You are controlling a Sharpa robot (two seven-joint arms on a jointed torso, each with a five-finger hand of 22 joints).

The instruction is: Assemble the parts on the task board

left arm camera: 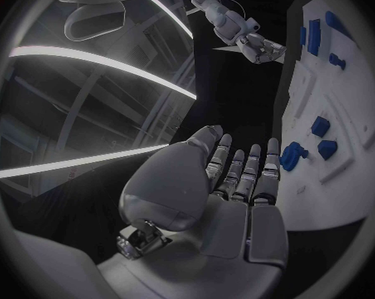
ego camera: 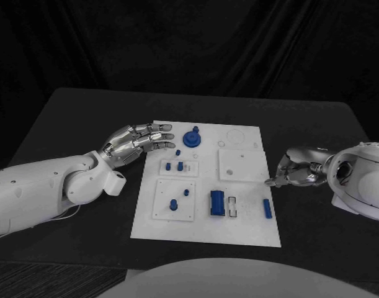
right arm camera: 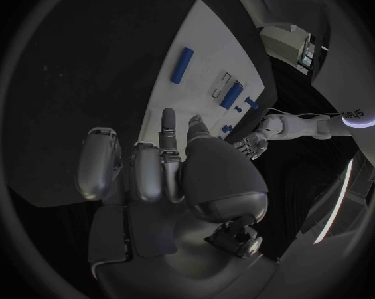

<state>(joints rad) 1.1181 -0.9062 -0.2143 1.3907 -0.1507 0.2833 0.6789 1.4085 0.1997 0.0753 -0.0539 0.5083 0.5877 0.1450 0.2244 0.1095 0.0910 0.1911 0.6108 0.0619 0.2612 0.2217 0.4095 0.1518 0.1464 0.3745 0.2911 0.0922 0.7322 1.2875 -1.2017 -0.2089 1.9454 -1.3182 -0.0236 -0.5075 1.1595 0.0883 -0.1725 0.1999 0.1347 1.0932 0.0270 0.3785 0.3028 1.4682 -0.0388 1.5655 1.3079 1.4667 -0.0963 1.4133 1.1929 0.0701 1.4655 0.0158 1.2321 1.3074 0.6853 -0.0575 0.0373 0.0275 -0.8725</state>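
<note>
We judge that we are between picks: the left hand point(ego camera: 138, 141) hovers at the task board's point(ego camera: 243, 233) left edge, fingers apart and lightly curled, holding nothing. The right hand point(ego camera: 294, 169) sits at the right edge with fingers curled; whether they pinch anything we cannot tell. Loose parts lie on the board, the blue bar point(ego camera: 267, 208) nearest the right hand. Next we would reach and pinch one

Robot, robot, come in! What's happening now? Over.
Left hand and right hand open, holding nothing. Blue parts on task board. Nothing in the way.
</note>
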